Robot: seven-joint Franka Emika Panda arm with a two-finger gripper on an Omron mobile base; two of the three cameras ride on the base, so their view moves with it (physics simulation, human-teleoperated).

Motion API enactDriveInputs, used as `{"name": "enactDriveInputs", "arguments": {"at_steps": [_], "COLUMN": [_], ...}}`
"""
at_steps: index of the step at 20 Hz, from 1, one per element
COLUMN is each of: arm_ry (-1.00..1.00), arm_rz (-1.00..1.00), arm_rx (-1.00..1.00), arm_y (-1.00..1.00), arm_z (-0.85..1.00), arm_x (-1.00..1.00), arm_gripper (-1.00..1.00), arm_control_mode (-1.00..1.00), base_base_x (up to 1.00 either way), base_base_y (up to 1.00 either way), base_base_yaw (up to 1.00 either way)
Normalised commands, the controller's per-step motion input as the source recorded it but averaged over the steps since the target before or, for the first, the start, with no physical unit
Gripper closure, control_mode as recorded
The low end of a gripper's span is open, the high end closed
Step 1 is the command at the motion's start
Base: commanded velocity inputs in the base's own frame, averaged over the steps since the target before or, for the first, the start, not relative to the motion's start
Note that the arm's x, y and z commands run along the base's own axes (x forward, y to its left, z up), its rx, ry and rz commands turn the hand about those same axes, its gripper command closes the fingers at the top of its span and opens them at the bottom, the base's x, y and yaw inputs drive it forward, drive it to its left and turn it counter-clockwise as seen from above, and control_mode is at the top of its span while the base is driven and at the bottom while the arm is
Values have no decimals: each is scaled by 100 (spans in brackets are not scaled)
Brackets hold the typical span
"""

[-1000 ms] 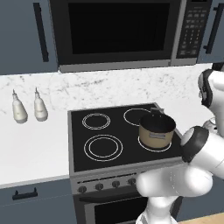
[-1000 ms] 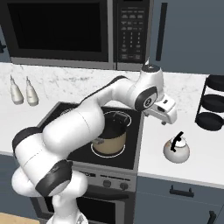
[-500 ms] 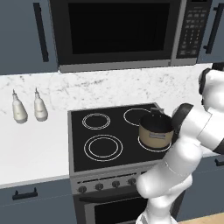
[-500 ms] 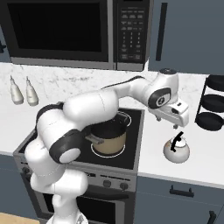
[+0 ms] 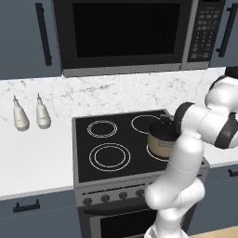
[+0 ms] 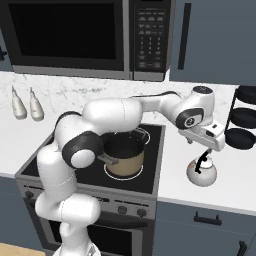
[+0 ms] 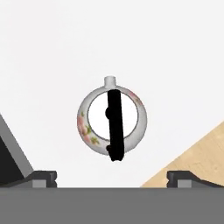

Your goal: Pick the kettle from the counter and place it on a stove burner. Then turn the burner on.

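On the white marbled surface [image 6: 175, 165] to the right of the black cooktop [image 6: 65, 165], the kettle [image 6: 201, 171] is being kept upright, apart from the tan pot [image 6: 122, 157] that is sitting on a front ring of the stove. Directly above it, the gripper [image 6: 209, 146] is being held with its jaws spread wide and nothing between them; in the hand view the kettle [image 7: 112, 123] is being framed nearly dead centre, its black arched handle [image 7: 114, 124] running as a dark bar across the lid and its short spout pointing toward the top of that picture. The kettle is being judged small, rigid and probably light, with a glazed, rounded body that would likely be slippery and too broad to be clamped safely across the belly; if it is ceramic, a knock against the pot or the glass could be chipping it. The handle is therefore being taken as the sensible place to hold: at the crown of the arch, with the fingers closing across the thin bar, so that the body hangs balanced below. Some swinging about the bar is being expected once it is lifted, so a slow carry toward the free large burner [image 5: 109, 156] is being advised.
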Motion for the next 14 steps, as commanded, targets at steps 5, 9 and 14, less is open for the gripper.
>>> {"name": "enactDriveInputs", "arguments": {"at_steps": [5,9,14], "arm_ry": [0,0,0], "arm_rz": [0,0,0], "arm_rx": [0,0,0], "arm_y": [-17,-3,0], "arm_z": [-36,-47,-30], "arm_x": [8,3,0], "arm_gripper": [-100,-100,-100], "arm_control_mode": [-100,-100,-100], "base_base_x": [0,0,0], "base_base_y": [0,0,0], "base_base_yaw": [0,0,0]}}
